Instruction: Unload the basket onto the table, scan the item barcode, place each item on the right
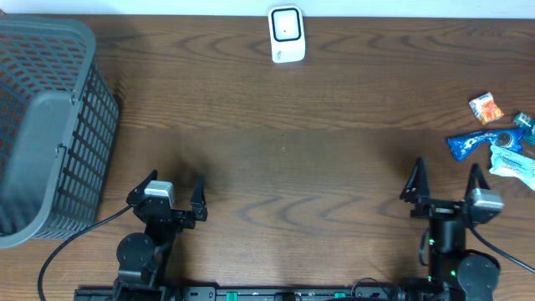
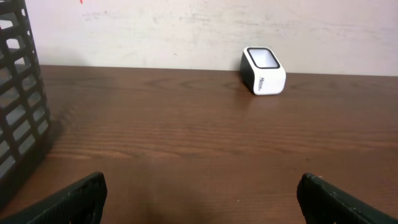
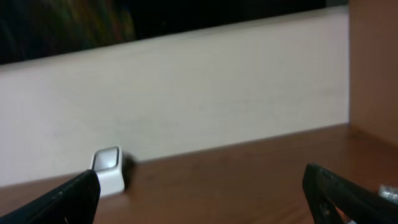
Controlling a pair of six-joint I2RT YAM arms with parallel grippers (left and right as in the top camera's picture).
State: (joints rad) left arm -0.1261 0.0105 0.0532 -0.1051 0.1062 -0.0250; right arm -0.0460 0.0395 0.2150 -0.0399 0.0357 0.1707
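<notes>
Left gripper (image 1: 173,186) and right gripper (image 1: 445,179) sit low in frame, jaws spread wide, holding nothing. Scanner (image 1: 286,34) stands top centre; snack packets (image 1: 476,142) lie at right edge.

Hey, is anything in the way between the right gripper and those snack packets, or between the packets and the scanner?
Nothing visible. Only bare table lies between the open right gripper and the snack packets, and between them and the scanner.
</notes>
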